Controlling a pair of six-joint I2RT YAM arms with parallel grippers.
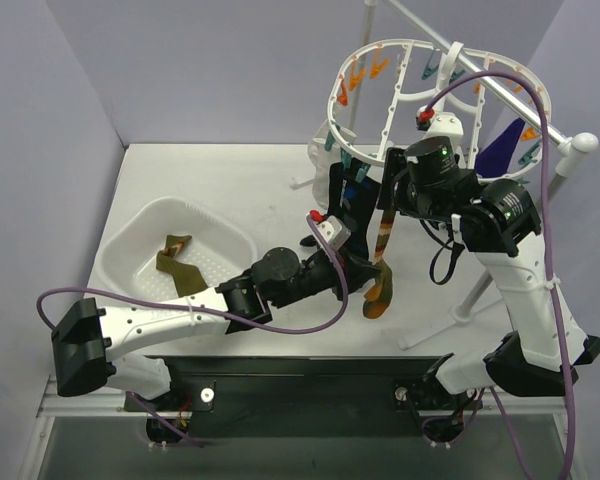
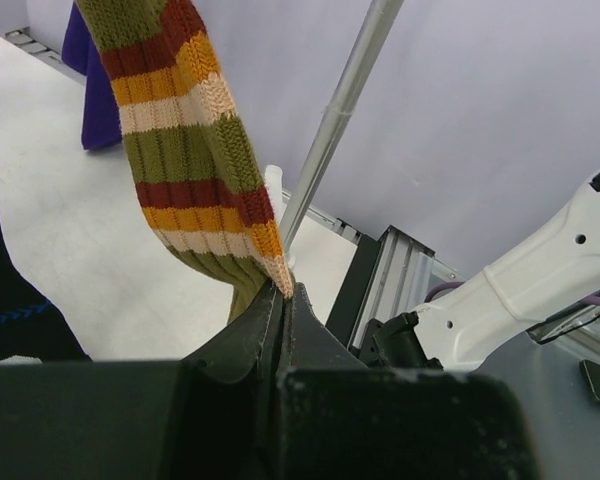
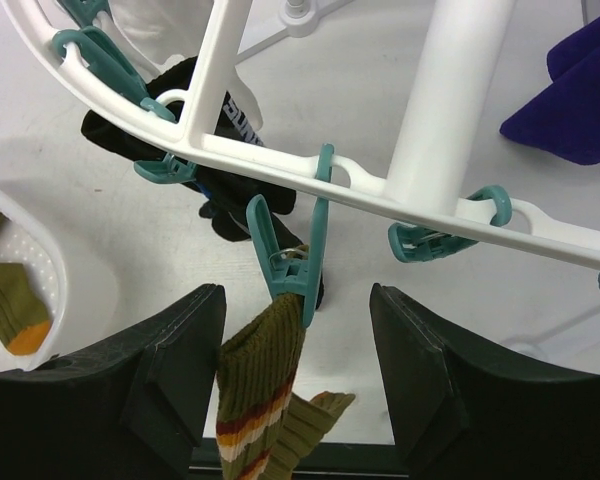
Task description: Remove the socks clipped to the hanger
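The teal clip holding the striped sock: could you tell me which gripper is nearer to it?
Right. The right gripper is open with the teal clip at its fingertips, between them; the left gripper is lower down, shut on the hanging end of the striped sock.

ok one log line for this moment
left gripper shut on striped sock | right gripper open by teal clip | striped sock clipped to hanger
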